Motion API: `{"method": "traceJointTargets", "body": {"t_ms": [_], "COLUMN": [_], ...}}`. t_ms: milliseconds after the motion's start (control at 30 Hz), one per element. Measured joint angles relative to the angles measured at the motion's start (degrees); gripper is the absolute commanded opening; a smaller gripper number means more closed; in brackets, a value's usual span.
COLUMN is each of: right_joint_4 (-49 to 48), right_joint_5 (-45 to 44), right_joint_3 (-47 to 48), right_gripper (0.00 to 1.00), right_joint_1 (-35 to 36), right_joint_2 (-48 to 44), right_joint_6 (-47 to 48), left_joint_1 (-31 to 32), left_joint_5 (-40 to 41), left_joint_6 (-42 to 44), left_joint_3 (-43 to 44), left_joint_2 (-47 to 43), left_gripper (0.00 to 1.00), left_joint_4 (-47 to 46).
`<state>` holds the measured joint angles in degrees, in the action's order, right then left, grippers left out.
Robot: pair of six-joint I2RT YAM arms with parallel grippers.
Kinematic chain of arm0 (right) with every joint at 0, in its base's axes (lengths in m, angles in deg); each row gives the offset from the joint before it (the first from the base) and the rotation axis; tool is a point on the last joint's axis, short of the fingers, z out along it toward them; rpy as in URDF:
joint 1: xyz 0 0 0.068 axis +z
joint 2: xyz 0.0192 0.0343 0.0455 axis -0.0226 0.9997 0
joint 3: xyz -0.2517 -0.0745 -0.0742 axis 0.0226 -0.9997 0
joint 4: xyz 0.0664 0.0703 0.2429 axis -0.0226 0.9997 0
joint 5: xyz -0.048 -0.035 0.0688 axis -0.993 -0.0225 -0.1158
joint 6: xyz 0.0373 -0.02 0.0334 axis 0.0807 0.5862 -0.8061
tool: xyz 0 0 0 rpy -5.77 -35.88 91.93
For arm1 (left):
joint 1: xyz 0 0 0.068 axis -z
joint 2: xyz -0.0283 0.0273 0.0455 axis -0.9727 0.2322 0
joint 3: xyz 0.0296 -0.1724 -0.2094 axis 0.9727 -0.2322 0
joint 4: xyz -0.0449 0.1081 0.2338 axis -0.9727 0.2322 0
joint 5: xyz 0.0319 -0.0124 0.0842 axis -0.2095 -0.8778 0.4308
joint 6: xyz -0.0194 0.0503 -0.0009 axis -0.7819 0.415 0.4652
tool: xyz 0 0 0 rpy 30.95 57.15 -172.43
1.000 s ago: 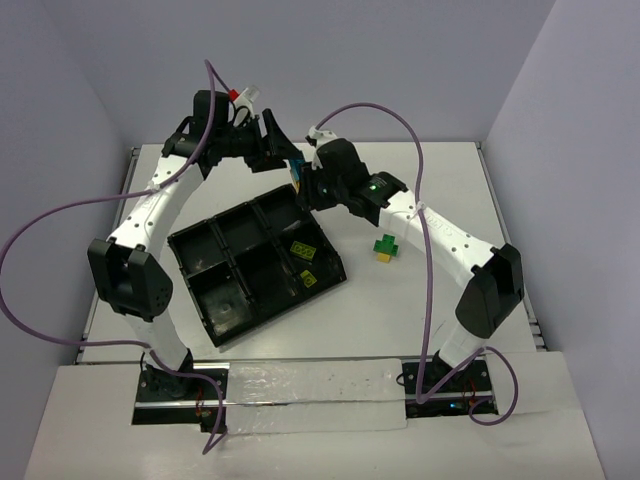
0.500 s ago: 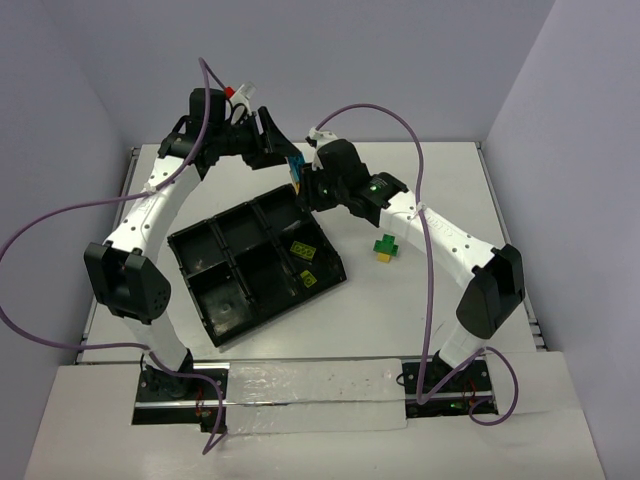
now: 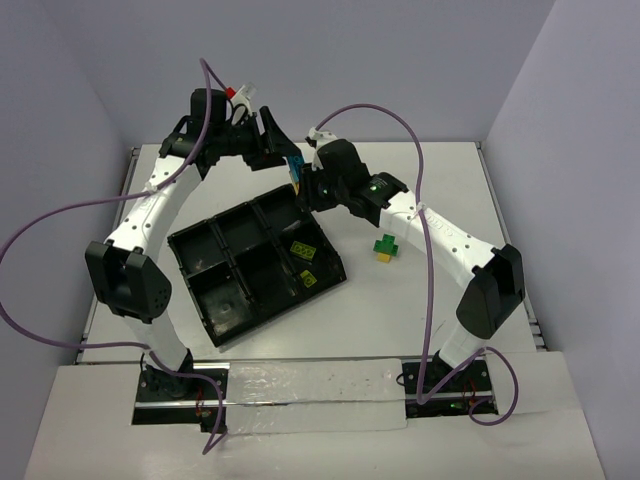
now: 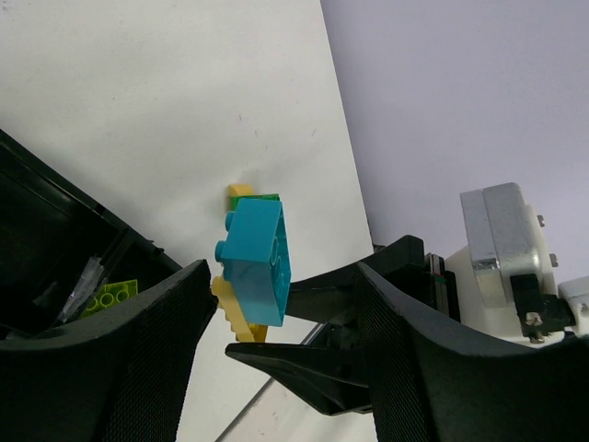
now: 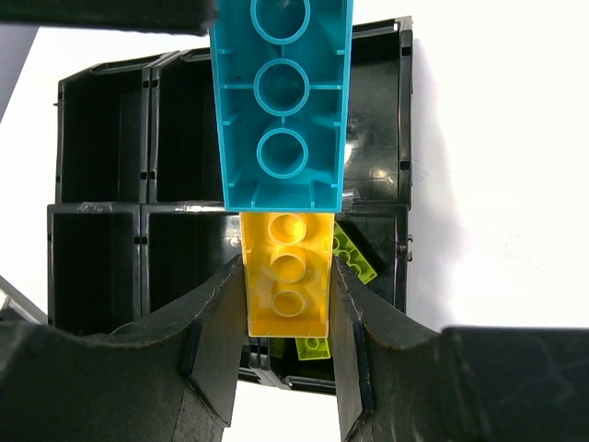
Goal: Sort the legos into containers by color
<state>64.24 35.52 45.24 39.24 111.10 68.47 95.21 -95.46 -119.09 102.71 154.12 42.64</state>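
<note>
The glossy black six-compartment plastic tray (image 3: 213, 290) holds lime-yellow bricks (image 3: 300, 249) in one compartment at 3 o'clock. The right end effector (image 5: 287, 308) grips a yellow brick (image 5: 287, 267) joined to a light blue brick (image 5: 281, 101) over the tray's 1 o'clock corner. The left end effector (image 4: 281, 272), jaws apart, brackets the blue one.

blue brick (image 5: 281, 101) top cropped, yellow brick (image 5: 287, 262) sides behind right end effector (image 5: 287, 308)

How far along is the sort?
Done: two lime plastic bricks lie in the glossy black compartment tray. In hand: the right tool clamps a yellow plastic brick joined to a light blue brick, which the open left tool straddles. Left: separating those, plus the green-and-yellow brick stack on the table.
</note>
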Motion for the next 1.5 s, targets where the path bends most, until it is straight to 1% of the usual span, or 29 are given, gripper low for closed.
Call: {"method": "traceJointTargets", "body": {"t_ms": [300, 433, 600, 700, 733, 767, 800, 833, 867, 1133, 1333, 1500], "right_joint_4": [0.0, 0.0, 0.0, 0.02, 0.02, -0.01, -0.04, -0.04, -0.05, 0.13, -2.1, -2.29], "right_joint_5": [0.02, 0.02, 0.18, 0.24, 0.21, 0.16, 0.11, 0.07, 0.04, -0.66, -3.07, -5.0], "right_joint_3": [0.0, 0.0, 0.04, 0.08, 0.1, 0.13, 0.13, 0.13, 0.13, 0.11, -2.33, -3.26], "right_gripper": [0.0, 0.0, 0.0, 0.0, 0.0, 0.0, 0.0, 0.0, 0.0, 0.0, 0.0, 0.0], "right_joint_1": [0.12, 0.3, 0.61, 0.65, 0.68, 0.7, 0.7, 0.7, 0.7, 0.76, 1.21, 1.69], "right_joint_2": [0.0, 0.0, 0.0, 0.0, 0.0, -0.01, -0.04, -0.06, -0.07, -0.07, -1.31, -1.36], "right_joint_6": [0.0, 0.02, 0.02, 0.02, 0.02, 0.0, 0.0, 0.0, 0.0, 0.0, 0.23, 0.2], "left_joint_1": [0.0, 0.0, 0.0, -0.01, -0.03, -0.05, -0.1, -0.17, -0.23, -0.36, -1.74, -2.2], "left_joint_5": [-0.31, -0.57, -0.91, -0.93, -0.91, -0.88, -0.89, -0.9, -0.92, -1.53, -6.02, -8.13], "left_joint_6": [-0.02, 0.02, 0.1, 0.16, 0.22, 0.33, 0.45, 0.58, 0.75, 0.87, -3.33, -6.0], "left_joint_3": [0.41, 0.43, 0.43, 0.43, 0.43, 0.43, 0.43, 0.43, 0.44, 0.52, -2.69, -4.42], "left_joint_2": [1.5, 1.6, 1.6, 1.6, 1.6, 1.63, 1.64, 1.67, 1.71, 2.1, 2.1, 2.1], "left_gripper": [0.65, 0.55, 0.54, 0.4, 0.37, 0.25, 0.15, 0.06, 0.01, 0.0, 0.0, 0.0], "left_joint_4": [-0.01, -0.03, -0.02, -0.01, 0.0, 0.02, 0.02, 0.03, 0.04, -0.08, -5.4, -7.0]}}
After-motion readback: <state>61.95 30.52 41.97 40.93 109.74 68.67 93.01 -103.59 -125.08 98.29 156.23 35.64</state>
